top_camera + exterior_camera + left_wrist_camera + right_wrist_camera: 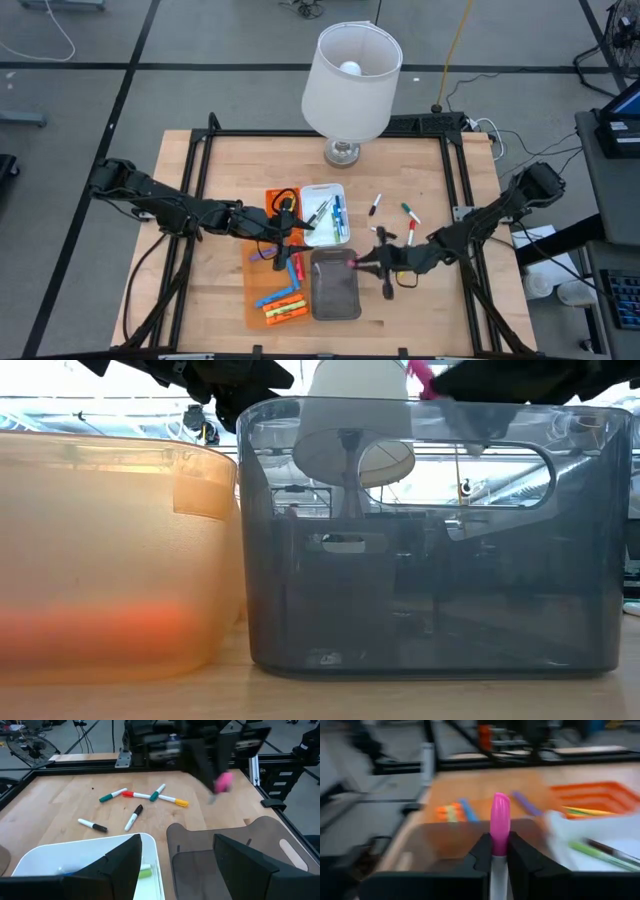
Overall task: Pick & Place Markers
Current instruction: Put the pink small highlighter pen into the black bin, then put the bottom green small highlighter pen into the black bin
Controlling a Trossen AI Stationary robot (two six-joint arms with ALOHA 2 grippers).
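My right gripper (364, 262) is shut on a pink-capped marker (352, 263) over the right rim of the grey tray (335, 297). The low view shows the pink marker (420, 377) above that tray's wall. My left gripper (290, 243) hovers open above the spot where the orange tray (262, 300), white tray (326, 190) and grey tray meet, touching nothing. Several markers (150, 796) lie flat on the bare wood beyond the trays. Coloured markers (283, 304) lie in the orange tray, and a few more (338, 212) in the white tray. My right gripper (499, 845) pinches the pink marker between its two fingers, on the barrel just behind the cap (499, 851). The marker lies along the fingers, its pink cap (500, 815) sticking out past the fingertips. It is lifted clear, above the grey tray.
A table lamp (350, 80) stands at the middle of the far edge. A black frame (300, 133) runs around the table. Loose markers (408, 211) lie right of the white tray, and one yellow-capped marker (388, 288) lies right of the grey tray.
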